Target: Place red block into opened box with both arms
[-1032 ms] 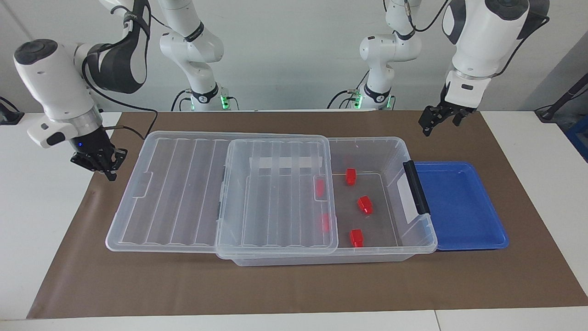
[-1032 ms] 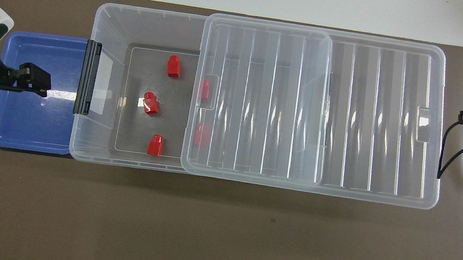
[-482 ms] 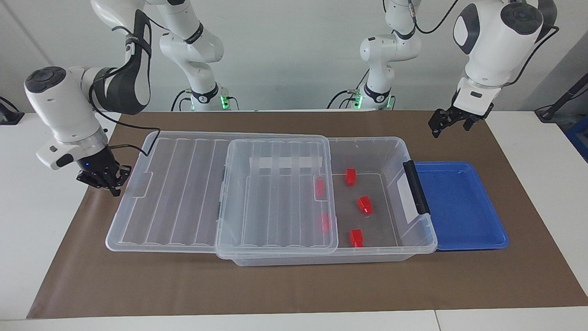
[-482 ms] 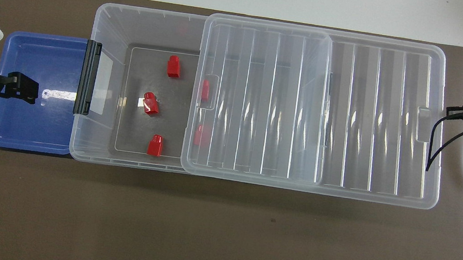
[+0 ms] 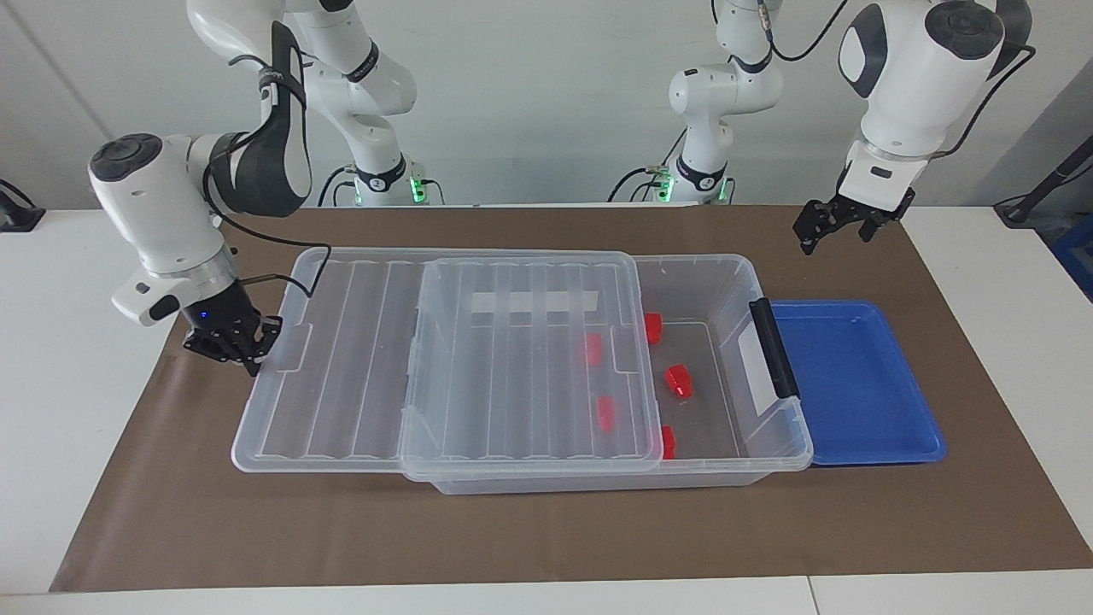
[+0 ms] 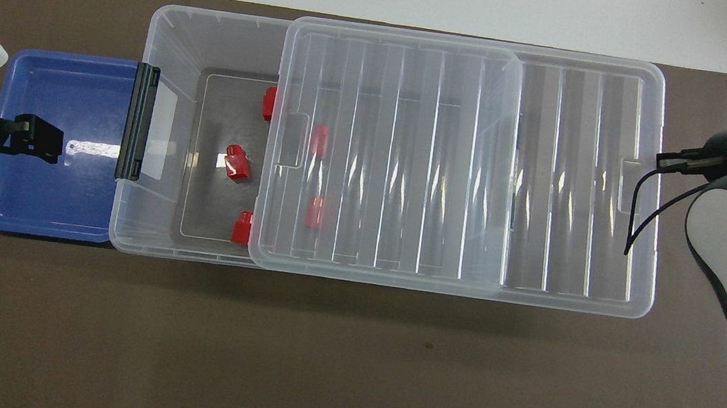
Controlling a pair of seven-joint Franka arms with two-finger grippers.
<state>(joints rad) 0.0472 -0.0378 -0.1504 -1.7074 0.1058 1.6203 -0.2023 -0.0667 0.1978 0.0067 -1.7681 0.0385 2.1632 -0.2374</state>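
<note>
The clear box (image 5: 736,275) (image 6: 176,35) lies along the mat with its ribbed lid (image 5: 529,359) (image 6: 410,161) covering most of it. Only the end by the black handle (image 5: 773,346) is uncovered. Several red blocks lie inside. One red block (image 5: 679,380) (image 6: 237,163) sits in the uncovered part, two are half under the lid's edge, and two show through the lid. My right gripper (image 5: 243,354) is shut and low, against the lid's overhanging end. My left gripper (image 5: 832,226) (image 6: 42,138) hangs open and empty over the blue tray.
A shallow blue tray (image 5: 854,384) (image 6: 43,213) lies against the box's handle end, with nothing in it. A brown mat (image 5: 546,530) covers the table under everything. The right arm's black cable loops over the lid's end.
My right gripper has moved toward the left arm's end, and the lid has slid with it, covering more of the box and blocks. The left gripper has barely moved.
</note>
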